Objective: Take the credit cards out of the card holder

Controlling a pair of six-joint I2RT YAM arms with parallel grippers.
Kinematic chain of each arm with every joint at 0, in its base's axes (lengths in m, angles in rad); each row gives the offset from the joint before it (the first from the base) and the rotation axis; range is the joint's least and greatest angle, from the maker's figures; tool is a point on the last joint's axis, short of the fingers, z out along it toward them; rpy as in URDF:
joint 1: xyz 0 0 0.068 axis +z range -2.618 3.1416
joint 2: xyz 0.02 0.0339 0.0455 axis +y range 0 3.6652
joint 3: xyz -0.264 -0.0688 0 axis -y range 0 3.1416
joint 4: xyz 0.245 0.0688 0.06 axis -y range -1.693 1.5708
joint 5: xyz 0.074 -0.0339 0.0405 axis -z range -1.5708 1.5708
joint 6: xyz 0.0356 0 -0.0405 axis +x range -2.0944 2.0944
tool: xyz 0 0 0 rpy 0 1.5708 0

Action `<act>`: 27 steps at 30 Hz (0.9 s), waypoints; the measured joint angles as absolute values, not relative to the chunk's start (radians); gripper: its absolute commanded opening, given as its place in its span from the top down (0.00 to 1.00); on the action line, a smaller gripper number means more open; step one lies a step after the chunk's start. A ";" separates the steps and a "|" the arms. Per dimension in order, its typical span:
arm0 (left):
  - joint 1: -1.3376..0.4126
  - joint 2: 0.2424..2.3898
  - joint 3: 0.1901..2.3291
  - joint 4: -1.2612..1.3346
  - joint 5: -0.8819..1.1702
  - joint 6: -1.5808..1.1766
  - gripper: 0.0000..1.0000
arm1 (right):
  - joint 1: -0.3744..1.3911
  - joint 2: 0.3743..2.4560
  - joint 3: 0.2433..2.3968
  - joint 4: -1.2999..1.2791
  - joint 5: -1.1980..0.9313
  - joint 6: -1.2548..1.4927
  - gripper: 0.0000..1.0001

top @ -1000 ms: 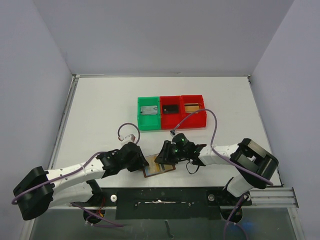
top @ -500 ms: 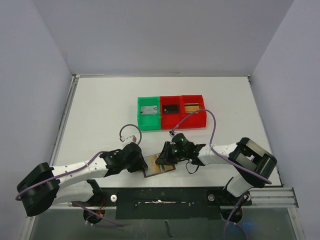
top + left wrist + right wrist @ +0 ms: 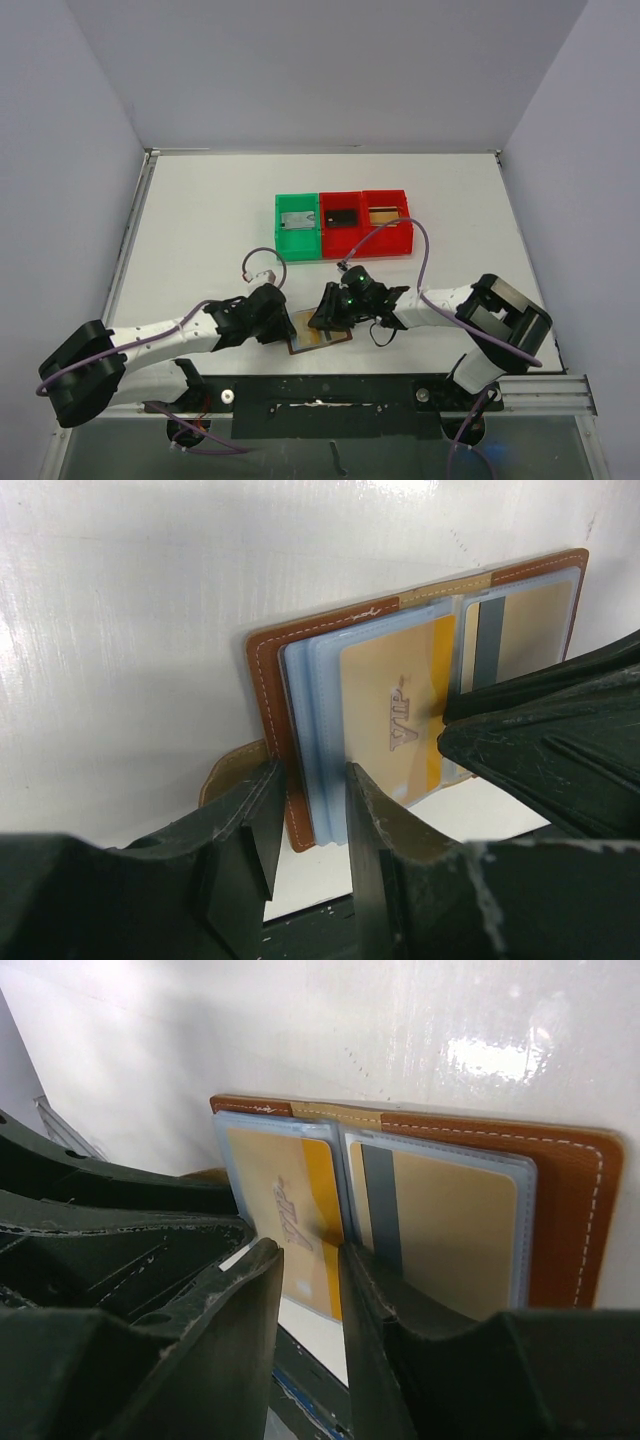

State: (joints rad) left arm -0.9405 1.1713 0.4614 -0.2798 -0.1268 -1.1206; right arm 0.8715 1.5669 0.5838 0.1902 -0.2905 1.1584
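Note:
The brown card holder lies open on the white table close to its front edge. In the left wrist view its brown edge and blue-grey pockets show, with a gold-yellow credit card in the left pocket and a second card with a dark stripe in the right one. My left gripper has its jaws close together round the holder's left edge. My right gripper stands over the middle fold, jaws narrowly apart, with the gold card showing in the gap.
A green bin and two red bins stand in a row at the back, each with a card-like item inside. The black front rail runs just below the holder. The two grippers are almost touching.
My left gripper has come down a little and my right gripper has stayed in place. The card holder has not moved.

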 measured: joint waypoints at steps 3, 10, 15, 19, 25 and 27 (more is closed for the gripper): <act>-0.941 1.177 0.465 -0.280 -0.127 -1.118 0.71 | 0.873 1.562 0.593 0.166 -0.273 1.154 0.67; -0.941 1.196 0.474 -0.277 -0.127 -1.113 0.73 | 0.898 1.561 0.649 0.073 -0.227 1.116 0.65; -0.941 1.200 0.474 -0.273 -0.127 -1.113 0.73 | 0.913 1.561 0.694 0.016 -0.187 1.090 0.65; -0.941 1.200 0.474 -0.273 -0.127 -1.113 0.74 | 0.917 1.554 0.694 -0.014 -0.165 1.083 0.65; -0.941 1.201 0.474 -0.273 -0.127 -1.112 0.74 | 0.917 1.546 0.694 -0.026 -0.149 1.081 0.69; -0.941 1.201 0.474 -0.273 -0.127 -1.111 0.75 | 0.917 1.546 0.694 -0.026 -0.150 1.081 0.72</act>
State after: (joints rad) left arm -0.9405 1.2015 0.4744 -0.2726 -0.1272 -1.1107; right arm 0.9173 1.5463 0.6945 -0.0257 -0.1497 1.0805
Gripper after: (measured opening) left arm 0.262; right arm 0.319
